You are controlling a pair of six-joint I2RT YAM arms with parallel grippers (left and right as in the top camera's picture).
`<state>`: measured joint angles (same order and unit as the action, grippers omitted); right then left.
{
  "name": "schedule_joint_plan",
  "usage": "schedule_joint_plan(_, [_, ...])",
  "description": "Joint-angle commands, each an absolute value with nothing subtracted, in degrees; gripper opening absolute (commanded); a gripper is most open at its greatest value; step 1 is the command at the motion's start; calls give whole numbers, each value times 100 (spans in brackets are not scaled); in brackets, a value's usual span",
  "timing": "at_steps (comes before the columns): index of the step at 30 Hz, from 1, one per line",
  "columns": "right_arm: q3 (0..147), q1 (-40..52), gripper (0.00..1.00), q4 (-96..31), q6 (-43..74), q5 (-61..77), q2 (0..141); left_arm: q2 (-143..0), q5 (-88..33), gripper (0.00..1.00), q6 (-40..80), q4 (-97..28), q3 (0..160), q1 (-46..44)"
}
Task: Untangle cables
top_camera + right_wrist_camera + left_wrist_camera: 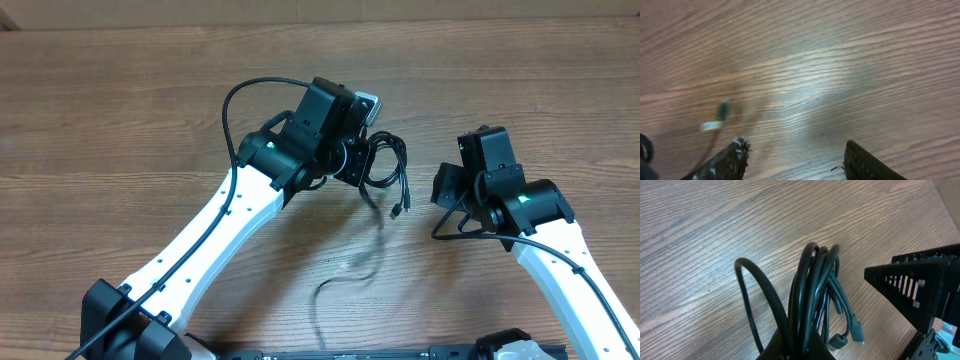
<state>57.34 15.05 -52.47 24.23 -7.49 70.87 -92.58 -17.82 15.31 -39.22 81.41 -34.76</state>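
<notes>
Above the middle of the brown wood-grain tabletop (120, 110), the left gripper (352, 160) is clamped tight on the bundle of thin black flexible cables (388, 165). The bundle seems lifted off the wood. In the left wrist view, several loops rise from the pinch and arch together. One wider loop (747, 290) stands apart to the side, and small plug ends (856, 331) hang low beside the loops.

I read this hold as an anchor. One side is fixed in the air so that strands can be drawn out of it, rather than the whole knot dragged over the table.

The right gripper (447, 190) sits near the bundle and is not touching it. Its wrist view shows both fingers (725, 162) spread with bare wood between them: jaws parted, holding nothing. A blurred pale plug tip (715, 124) shows at the left of that view, too smeared to say which cable it belongs to.

One thin faint strand (345, 282) hangs from the left gripper toward the arm bases. My guess is that the right side is placed ready to pick a loose end.
</notes>
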Motion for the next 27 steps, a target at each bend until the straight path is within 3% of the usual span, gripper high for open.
schedule_joint_plan(1, [5837, 1500, 59, -5046, 2255, -198, 7013, -9157, -1761, 4, 1584, -3900, 8267, -3452])
schedule_joint_plan(5, [5837, 1500, 59, -4563, 1367, 1347, 7013, -9157, -1813, 4, 1514, -3900, 8267, -3452])
schedule_joint_plan(10, [5837, 1500, 58, -3942, 1302, 2073, 7013, -9157, -2283, 4, 1072, -3920, 8267, -3452])
schedule_joint_plan(20, [5835, 1500, 52, -3704, 1302, 1739, 7015, -9157, -2895, 4, 506, -4274, 8267, -3253])
schedule_joint_plan(27, [5835, 1500, 58, -4294, 1304, 1522, 7015, -9196, -2047, 4, 502, -4648, 8263, -2576])
